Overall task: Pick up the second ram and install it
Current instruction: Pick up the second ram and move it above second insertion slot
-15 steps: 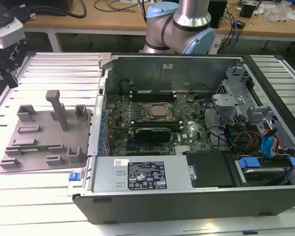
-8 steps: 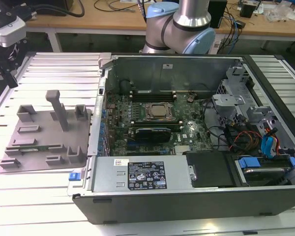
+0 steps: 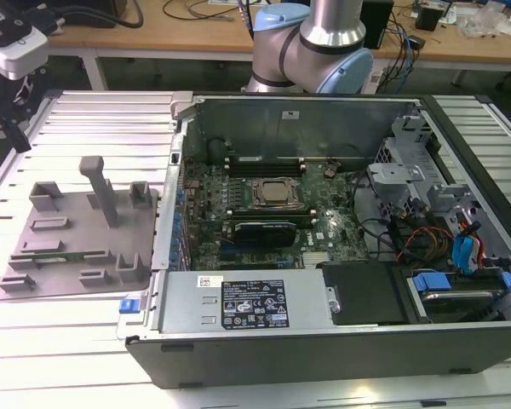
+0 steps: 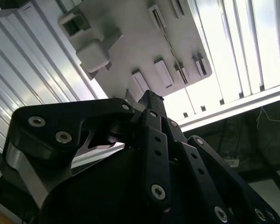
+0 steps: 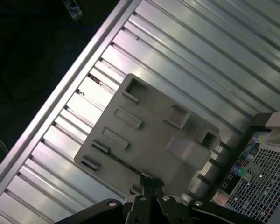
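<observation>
The jaws, pressed together and empty, hang above the grey tray [image 5: 149, 126] on the slatted worktop [image 3: 94, 119]; the ram [image 3: 47, 249] lies in the tray, beside the open case [image 3: 324, 341].

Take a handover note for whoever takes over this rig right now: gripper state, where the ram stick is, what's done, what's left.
The gripper is shut with nothing in it, apart from the grey holder tray and facing it.
The second ram lies in the tray, on the exterior view's left of the open computer case.
Done: nothing yet; the ram is not picked up.
Left: the pick, and the install on the motherboard.
</observation>
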Motion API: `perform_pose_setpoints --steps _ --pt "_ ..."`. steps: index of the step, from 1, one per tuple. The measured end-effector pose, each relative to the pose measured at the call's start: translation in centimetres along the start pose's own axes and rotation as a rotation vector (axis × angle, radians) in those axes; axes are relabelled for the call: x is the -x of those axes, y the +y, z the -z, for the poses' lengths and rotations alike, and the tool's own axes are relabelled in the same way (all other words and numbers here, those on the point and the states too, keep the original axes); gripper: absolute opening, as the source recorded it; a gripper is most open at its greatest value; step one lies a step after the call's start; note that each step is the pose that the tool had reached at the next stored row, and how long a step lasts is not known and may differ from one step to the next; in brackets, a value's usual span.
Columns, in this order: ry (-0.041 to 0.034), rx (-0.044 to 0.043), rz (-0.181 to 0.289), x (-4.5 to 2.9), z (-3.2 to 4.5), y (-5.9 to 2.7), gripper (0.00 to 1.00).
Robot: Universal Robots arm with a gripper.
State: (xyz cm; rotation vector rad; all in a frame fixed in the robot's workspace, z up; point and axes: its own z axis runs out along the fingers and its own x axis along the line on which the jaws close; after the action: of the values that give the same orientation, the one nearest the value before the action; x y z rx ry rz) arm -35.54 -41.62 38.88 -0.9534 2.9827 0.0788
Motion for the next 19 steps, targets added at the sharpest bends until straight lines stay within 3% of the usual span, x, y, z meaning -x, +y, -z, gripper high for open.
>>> perform_pose_setpoints --steps 19 --pt "0.008 0.0043 0.176 0.0 0.0 0.0 0.08"
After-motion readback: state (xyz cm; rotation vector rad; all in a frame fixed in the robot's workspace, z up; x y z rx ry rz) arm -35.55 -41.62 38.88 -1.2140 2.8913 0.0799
